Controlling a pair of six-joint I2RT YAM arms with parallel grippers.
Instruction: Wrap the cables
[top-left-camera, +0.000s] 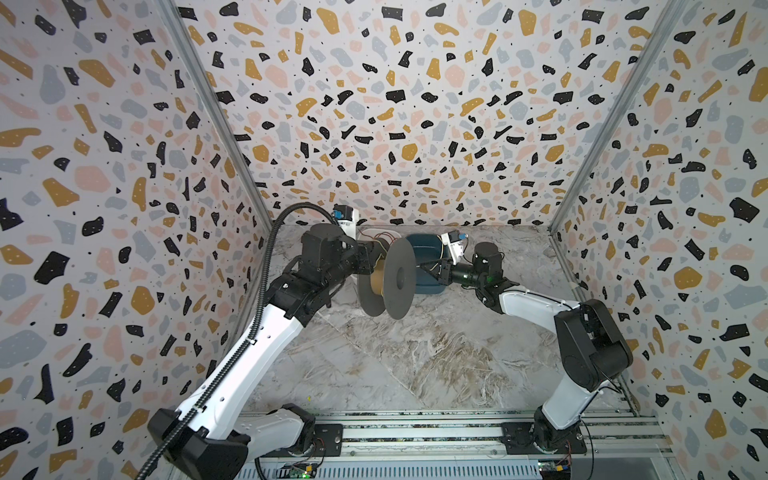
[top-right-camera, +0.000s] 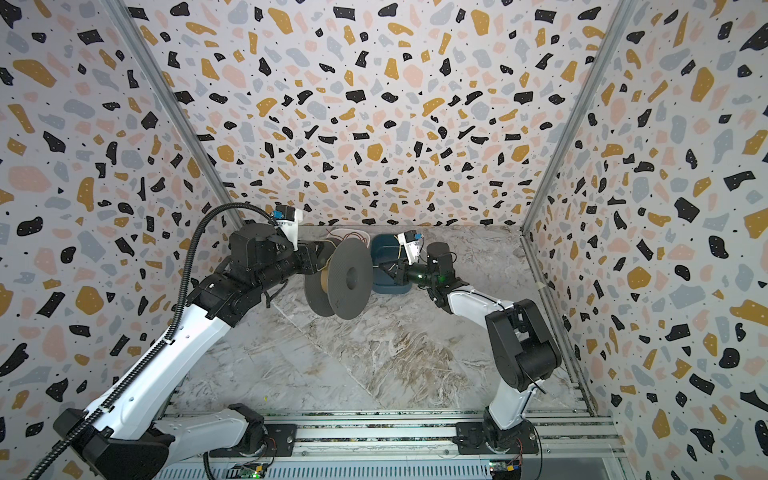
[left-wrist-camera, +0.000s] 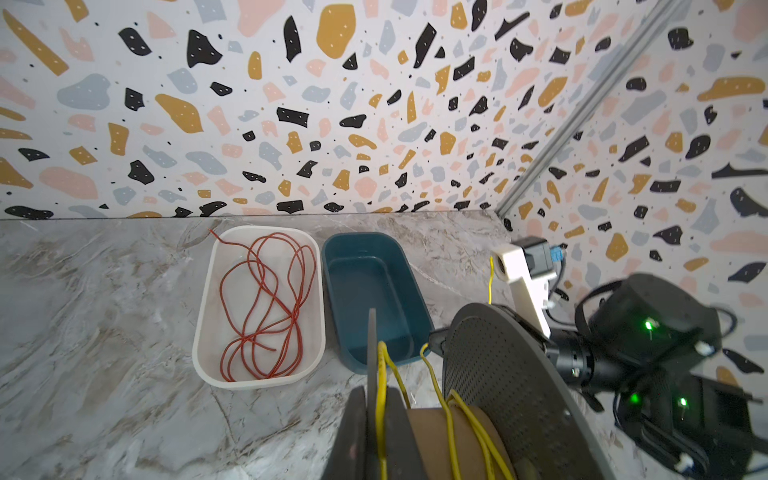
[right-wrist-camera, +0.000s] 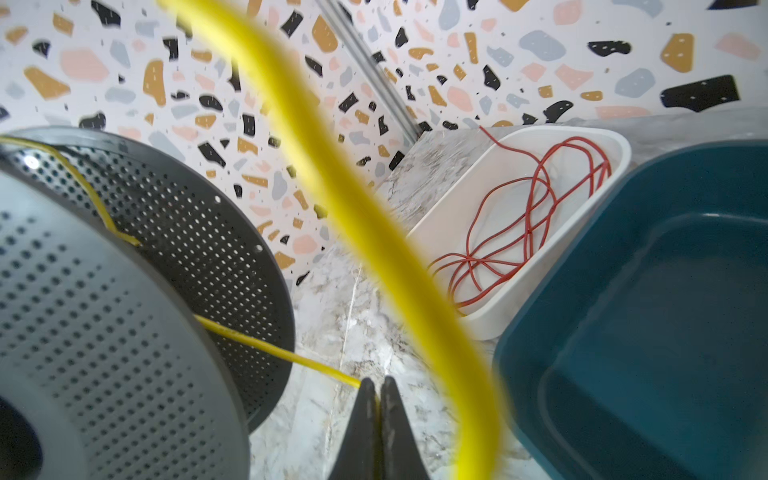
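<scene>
**A:** Top views first. What do you have?

**B:** In both top views your left tool (top-left-camera: 370, 259) carries the grey spool (top-left-camera: 397, 278) clear above the bench (top-left-camera: 415, 365), with its axle roughly level. Your right tool (top-left-camera: 424, 266) sits just beside the flange on its own side, in front of the teal tub (top-left-camera: 430, 289). The cables are too thin to trace from up there.

**A:** And the left wrist view?

**B:** The left tool is clamped on the spool's near flange, with a dark pad on either side of the thin plate. The yellow cable (left-wrist-camera: 381, 407) lies in a few loose turns over the cardboard core. The red cable (left-wrist-camera: 296, 311) lies in slack loops inside the white tray (left-wrist-camera: 207, 320), well apart from both tools.

**A:** The right wrist view?

**B:** The right tool's jaws are pinched together on the yellow cable. One strand runs straight from them to the spool. The free length arcs close across the lens, blurred.

**A:** How will it handle?

**B:** I'd judge it light, limp and a little springy, probably with a slick jacket. You can't push it, only lead it under tension. Grip it close to the spool and hold that strand taut, or the loose turns may spring off the core. For the red one, take a free end or a single strand, not the crossing, or you'll drag the whole tangle.
</scene>
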